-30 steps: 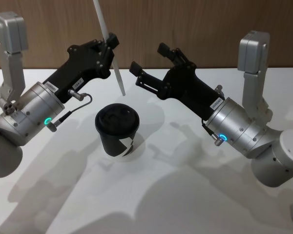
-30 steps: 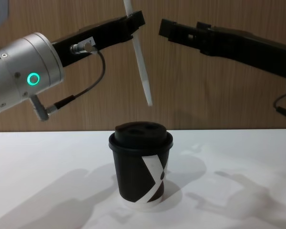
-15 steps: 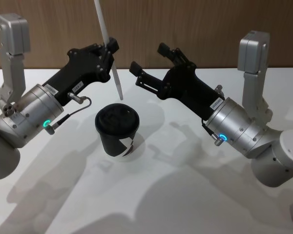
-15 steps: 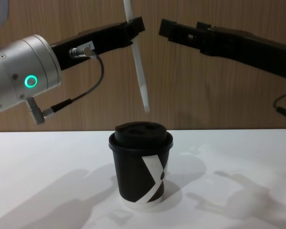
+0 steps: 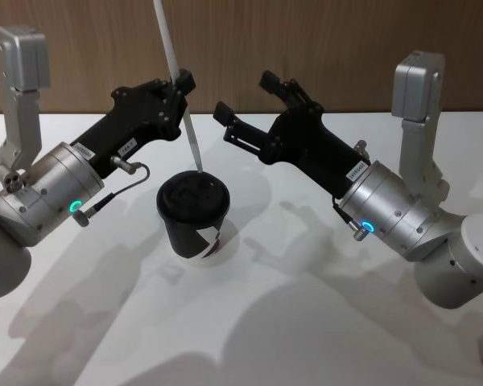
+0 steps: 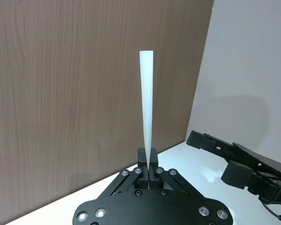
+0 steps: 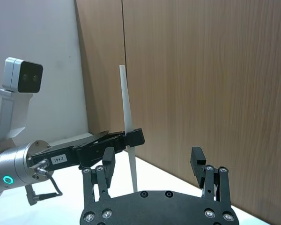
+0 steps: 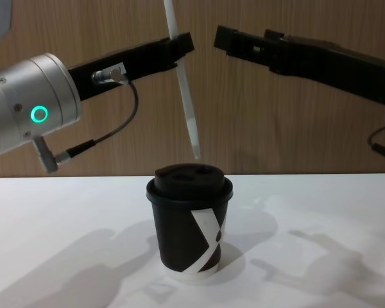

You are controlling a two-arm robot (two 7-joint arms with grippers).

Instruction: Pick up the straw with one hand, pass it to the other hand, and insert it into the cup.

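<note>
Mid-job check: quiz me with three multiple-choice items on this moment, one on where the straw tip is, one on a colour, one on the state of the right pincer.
1. Where is the lower tip of the straw?
A. Above the lid of the cup, not yet in it
B. Lying on the table
C. Deep inside the cup

2. What colour is the cup's lid?
A. White
B. Black
C. Red

3. How does the right pincer stand?
A. Shut on the straw
B. Shut on the cup
C. Open, holding nothing

Answers:
1 A: the chest view shows a gap between tip and lid.
2 B: the domed lid is black like the cup.
3 C: its fingers stand spread apart; the left pincer grips the straw.
</note>
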